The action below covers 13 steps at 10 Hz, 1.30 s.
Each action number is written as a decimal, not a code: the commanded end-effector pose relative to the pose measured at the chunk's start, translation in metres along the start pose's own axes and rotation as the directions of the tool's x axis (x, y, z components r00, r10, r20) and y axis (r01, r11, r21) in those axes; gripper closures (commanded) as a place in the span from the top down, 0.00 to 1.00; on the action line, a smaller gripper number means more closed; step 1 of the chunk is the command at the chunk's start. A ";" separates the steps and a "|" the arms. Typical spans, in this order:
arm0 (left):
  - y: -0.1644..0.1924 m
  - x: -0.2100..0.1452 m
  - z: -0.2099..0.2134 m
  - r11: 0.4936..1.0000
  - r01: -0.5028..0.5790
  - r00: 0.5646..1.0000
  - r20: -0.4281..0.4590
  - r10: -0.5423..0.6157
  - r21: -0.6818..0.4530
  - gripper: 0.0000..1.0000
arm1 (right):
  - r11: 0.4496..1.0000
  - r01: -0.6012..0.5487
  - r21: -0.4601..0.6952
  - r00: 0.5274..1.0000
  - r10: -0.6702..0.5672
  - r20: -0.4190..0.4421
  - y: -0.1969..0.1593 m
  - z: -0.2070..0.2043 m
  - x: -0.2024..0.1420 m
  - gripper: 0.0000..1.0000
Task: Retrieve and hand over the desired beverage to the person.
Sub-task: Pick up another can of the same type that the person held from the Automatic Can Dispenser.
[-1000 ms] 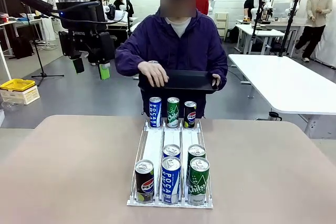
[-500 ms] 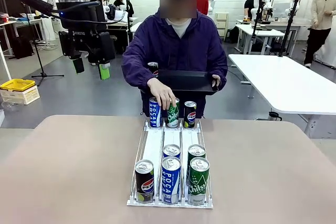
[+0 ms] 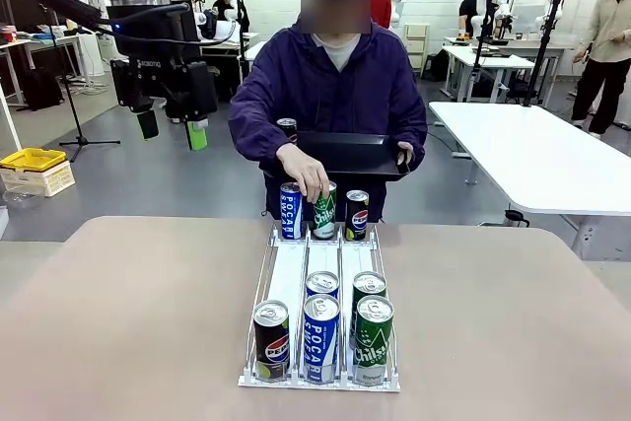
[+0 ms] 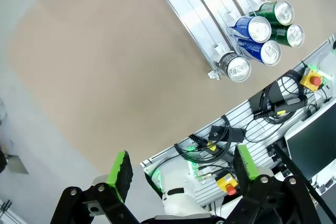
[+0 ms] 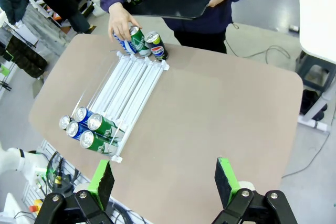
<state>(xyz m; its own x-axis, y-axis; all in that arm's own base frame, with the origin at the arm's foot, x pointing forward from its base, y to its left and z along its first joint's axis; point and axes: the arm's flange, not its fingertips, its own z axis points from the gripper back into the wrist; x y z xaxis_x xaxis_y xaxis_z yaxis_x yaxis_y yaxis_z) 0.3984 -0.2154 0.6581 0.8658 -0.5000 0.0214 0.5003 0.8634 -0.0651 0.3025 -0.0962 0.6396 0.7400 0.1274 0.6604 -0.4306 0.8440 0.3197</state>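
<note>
Tan tabletop (image 3: 128, 322) is carrying a white wire rack (image 3: 288, 278) in the front view, with five cans crowding its near end and three standing at its far end. The person (image 3: 335, 86) is standing at the far side. One hand (image 3: 304, 170) is gripping the top of the green can (image 3: 323, 214) in the middle lane of the far row, and the other is holding a black tray (image 3: 355, 153) that bears a dark can (image 3: 287, 128). The left gripper (image 3: 173, 128) is hanging in the air at upper left, empty.

Left wrist view: its green-padded fingers are spreading wide, grasping nothing, with the rack's near-end cans showing at upper right.

Right wrist view: the right gripper (image 5: 164, 181) is hovering high above the table, fingers likewise spread and empty, while the person is clasping the green can at the rack's far end.
</note>
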 end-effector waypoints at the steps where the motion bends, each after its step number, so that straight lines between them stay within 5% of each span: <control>1: -0.005 0.004 -0.001 0.998 -0.061 0.998 -0.004 0.061 0.012 1.00 | 1.000 -0.010 0.017 1.000 0.010 0.002 0.000 0.000 -0.001 1.00; 4: 0.003 0.000 0.001 1.000 0.009 0.999 0.041 -0.010 0.008 1.00 | 1.000 -0.010 0.017 1.000 0.010 0.002 0.000 0.000 -0.001 1.00; 7: 0.041 -0.039 0.021 0.967 0.254 0.923 0.294 -0.248 0.018 1.00 | 1.000 -0.010 0.017 1.000 0.010 0.002 0.000 0.000 -0.001 1.00; 9: 0.086 -0.092 0.044 0.948 0.313 0.814 0.531 -0.237 -0.055 1.00 | 1.000 -0.010 0.017 1.000 0.010 0.002 0.000 0.000 -0.001 1.00; 10: 0.109 -0.108 0.050 0.958 0.278 0.796 0.576 -0.188 -0.072 1.00 | 1.000 -0.010 0.017 1.000 0.010 0.002 0.000 0.000 -0.001 1.00; 13: 0.153 -0.149 0.047 0.948 0.233 0.824 0.562 -0.074 -0.218 1.00 | 1.000 -0.010 0.017 1.000 0.010 0.002 0.000 0.000 -0.001 1.00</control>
<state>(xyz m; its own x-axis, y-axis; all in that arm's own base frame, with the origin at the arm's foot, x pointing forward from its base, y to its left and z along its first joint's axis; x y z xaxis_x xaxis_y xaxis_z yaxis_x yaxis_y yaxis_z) 0.3459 -0.0039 0.6984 0.6748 -0.4262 0.6025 0.6585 0.7164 -0.2307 0.3023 -0.0967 0.6397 0.7401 0.1265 0.6605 -0.4294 0.8448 0.3194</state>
